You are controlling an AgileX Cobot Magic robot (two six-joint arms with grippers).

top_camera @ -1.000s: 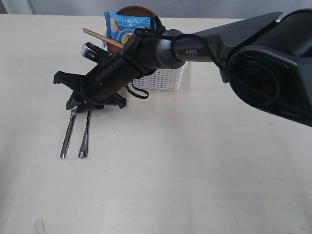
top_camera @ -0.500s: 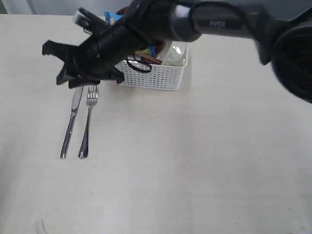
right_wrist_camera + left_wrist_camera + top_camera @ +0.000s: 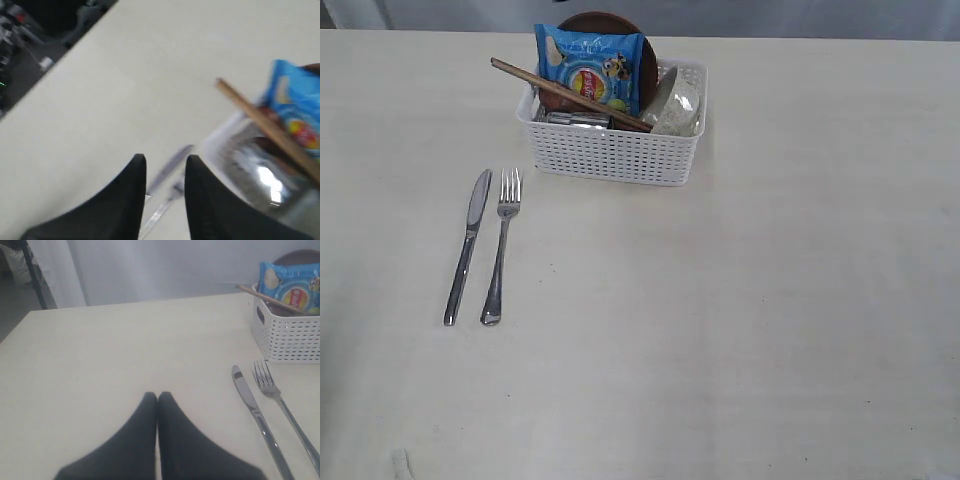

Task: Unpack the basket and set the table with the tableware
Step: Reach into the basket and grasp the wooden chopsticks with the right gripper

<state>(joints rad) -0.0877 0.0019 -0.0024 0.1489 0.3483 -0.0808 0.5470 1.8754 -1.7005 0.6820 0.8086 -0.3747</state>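
Leftmost, the left gripper keeps nothing between its touching fingers, clear of the knife and fork lying side by side on the table. Farther right and back stands the full basket. The right gripper has its fingers apart, empty, above the knife.

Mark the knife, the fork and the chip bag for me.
knife (image 3: 466, 247), exterior view, middle of its length
fork (image 3: 500, 255), exterior view, middle of its handle
chip bag (image 3: 590, 65), exterior view, centre of its front
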